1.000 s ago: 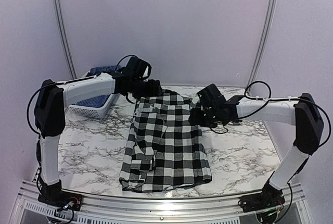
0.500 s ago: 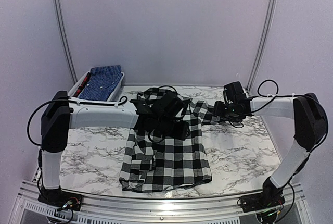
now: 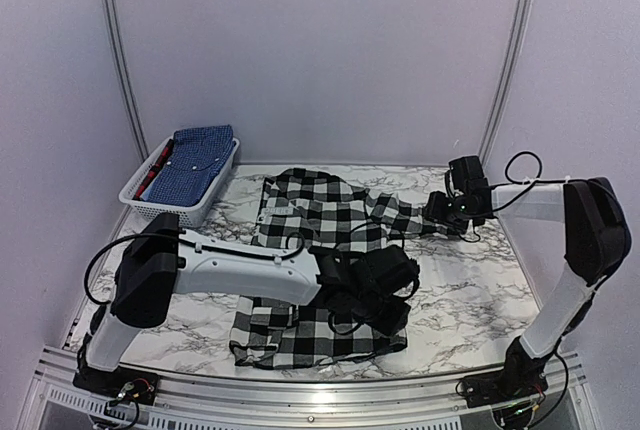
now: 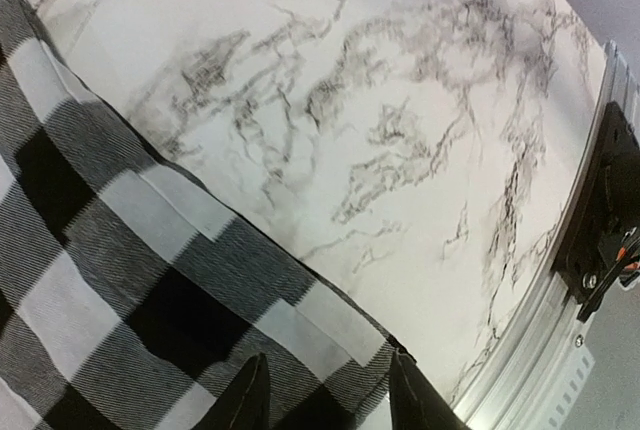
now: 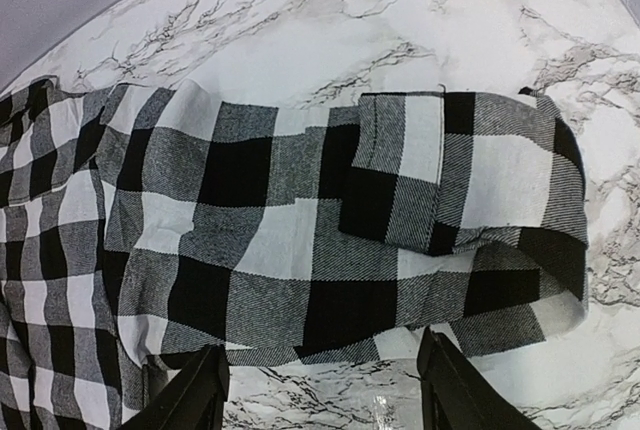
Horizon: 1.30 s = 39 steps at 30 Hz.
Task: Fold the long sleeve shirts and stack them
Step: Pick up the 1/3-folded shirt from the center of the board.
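Left gripper [image 4: 327, 362]: jaws part-spread and narrowing, not yet pressed together. The hem corner [image 4: 372, 348] of the checked shirt [image 3: 320, 212] sits right between the fingertips, cloth running away ahead and to one side, bare table [image 4: 400, 100] on the other side. No pinch visible yet, fabric lies flat.

Right gripper [image 5: 322, 345]: jaws spread wide, holding nothing. The sleeve [image 5: 290, 220] lies flat just ahead of the fingertips, and the cuff [image 5: 465, 175] is folded back on itself ahead of the one finger.

Changed in the last second:
- Left arm has swung from the far collar end, by the basket [image 3: 140, 202], across the shirt to the near hem corner.
- Left jaws have gone from wide to roughly half.
- Right gripper has moved outward from the shirt body. The sleeve now trails out from the body toward it, drawn straight on the table.
- Basket and the blue shirt [image 3: 197, 160] in it are now uncovered; the blue one is untouched.

Meaning for the task: judging by this, the spread-out stage is about done, since the sleeve is out and the body is flat. The left looks set to take the hem corner for a fold. The right is free and placed to take the sleeve. Only the other sleeve is folded in so far, so it is early in the task. Risk: the left may close on the hem edge only and slip off.
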Motion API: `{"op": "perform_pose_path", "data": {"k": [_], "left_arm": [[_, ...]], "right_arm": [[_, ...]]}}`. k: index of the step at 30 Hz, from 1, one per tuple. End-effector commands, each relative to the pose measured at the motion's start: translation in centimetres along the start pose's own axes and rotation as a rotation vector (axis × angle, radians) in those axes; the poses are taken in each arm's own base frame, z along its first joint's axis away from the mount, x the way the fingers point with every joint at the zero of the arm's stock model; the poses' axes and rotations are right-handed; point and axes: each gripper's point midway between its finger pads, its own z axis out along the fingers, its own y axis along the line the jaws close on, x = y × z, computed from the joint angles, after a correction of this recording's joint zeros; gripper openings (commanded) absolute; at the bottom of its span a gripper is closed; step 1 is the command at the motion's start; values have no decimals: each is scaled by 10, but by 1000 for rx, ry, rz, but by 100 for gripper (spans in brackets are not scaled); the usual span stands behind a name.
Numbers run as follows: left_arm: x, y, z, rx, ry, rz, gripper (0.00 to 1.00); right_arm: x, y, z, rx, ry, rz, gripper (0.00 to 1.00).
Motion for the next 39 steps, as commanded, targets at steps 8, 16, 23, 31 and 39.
{"op": "perform_pose_path", "data": {"k": [8,16,23,31,39], "left_arm": [[37,1,29,-164,70,65,44],[25,-5,30,-225,23,127,46],[31,-12,40,-208,51,132,41],[38,-12,48,-197,78,139,34],[48,-17,54,-160,114,150,37]], "right_arm": [[-7,6,-21,-42,-49,-1,61],[-10,8,-25,-46,-55,-13,61],[-12,10,-22,-50,-50,-19,61],[-10,10,-20,-51,-46,-21,61],[-6,7,-15,-46,-35,-16,61]]}}
